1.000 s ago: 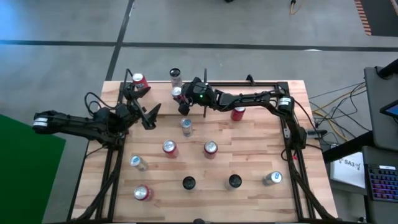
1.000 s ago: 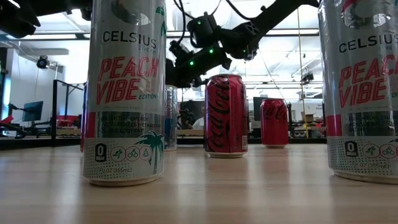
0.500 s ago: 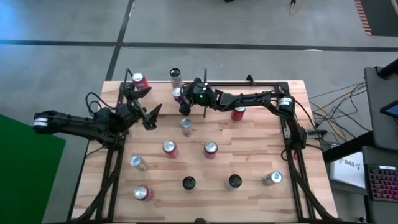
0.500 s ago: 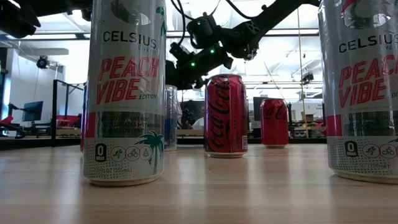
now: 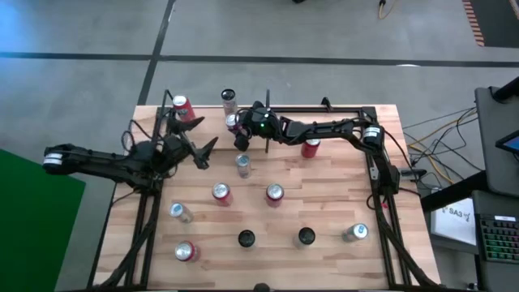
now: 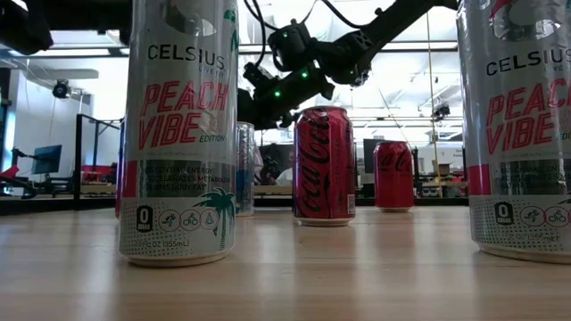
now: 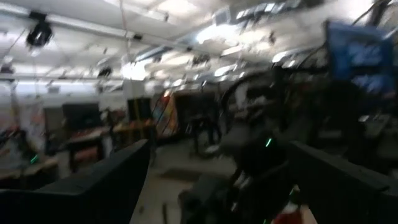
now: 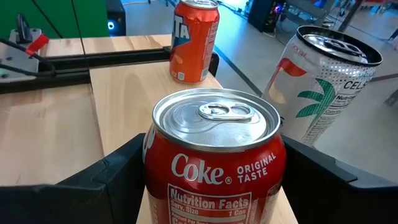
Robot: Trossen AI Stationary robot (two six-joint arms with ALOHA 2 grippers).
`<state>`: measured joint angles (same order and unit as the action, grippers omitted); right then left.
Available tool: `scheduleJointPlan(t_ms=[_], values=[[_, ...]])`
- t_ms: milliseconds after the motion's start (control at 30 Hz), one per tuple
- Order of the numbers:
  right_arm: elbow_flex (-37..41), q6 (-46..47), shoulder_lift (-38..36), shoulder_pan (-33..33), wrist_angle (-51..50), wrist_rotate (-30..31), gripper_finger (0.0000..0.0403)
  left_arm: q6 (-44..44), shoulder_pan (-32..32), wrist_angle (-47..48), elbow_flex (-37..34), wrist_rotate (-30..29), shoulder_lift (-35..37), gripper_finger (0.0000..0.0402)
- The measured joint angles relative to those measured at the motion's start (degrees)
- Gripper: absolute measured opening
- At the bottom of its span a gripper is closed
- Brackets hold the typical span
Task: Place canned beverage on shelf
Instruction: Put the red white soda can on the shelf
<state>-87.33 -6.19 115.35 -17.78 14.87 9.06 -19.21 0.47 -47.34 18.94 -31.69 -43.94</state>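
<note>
My right fingers [image 8: 211, 186] are closed around a red Coke can [image 8: 214, 155], one finger on each side of it. I hold it at the back left part of the shelf [image 5: 340, 109], just left of the black divider rod [image 5: 268, 122]. Whether its base is already on the plank, I cannot tell.

Near the Coke can, an orange can [image 8: 194, 38] stands farther off on the shelf's light wood, and a silver Celsius can [image 8: 317, 81] stands just beside it.

My left fingers [image 5: 195, 146] are spread wide and empty, hanging over the worktop [image 5: 324, 203] to the left of the Coke can and well apart from it.

By my reckoning the job is only partly done: a few cans are at the shelf, this one is nearly placed, and many more cans stand loose on the worktop in front of the Coke can, among them a red can [image 5: 274, 193] and a silver can [image 5: 355, 233].
</note>
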Motion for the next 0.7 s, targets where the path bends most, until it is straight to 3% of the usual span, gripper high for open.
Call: scheduleJointPlan(t_ms=[267,700], values=[[0.07,-5.99,-3.83,0.56,1.25,-0.04,0.0290,4.66,0.11,7.03,0.00,-1.28,-0.90,0.0362],[0.07,-17.46,-12.32,5.80,-6.82,-1.73,0.0290,1.99,0.52,3.81,2.01,8.40,-4.22,0.0362]])
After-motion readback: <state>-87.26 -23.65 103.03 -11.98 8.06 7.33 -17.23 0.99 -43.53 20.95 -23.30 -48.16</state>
